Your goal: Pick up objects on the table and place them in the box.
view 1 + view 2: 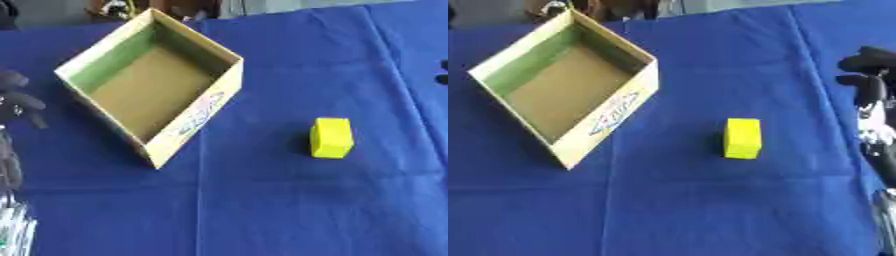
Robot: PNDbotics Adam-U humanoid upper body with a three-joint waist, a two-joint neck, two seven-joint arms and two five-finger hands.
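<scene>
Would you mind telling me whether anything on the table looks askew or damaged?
Only the open cardboard box sits turned at an angle, one corner pointing forward. It looks intact and empty. The yellow block stands apart to its right.

small yellow block [332,138] upright on blue cloth, right of open shallow cardboard box [210,107], well apart; box sits askew.

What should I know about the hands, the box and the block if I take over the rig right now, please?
Left hand: at the left edge beside the box, fingers curled, holding nothing.
Right hand: at the right edge, fingers mostly open, holding nothing.
Box: open, upper left of the blue cloth, nothing inside.
Yellow block: on the cloth, right of the box, apart from it, untouched.
Done: nothing placed yet.
Left: pick up the block and put it in the box; the right hand looks nearer.
</scene>
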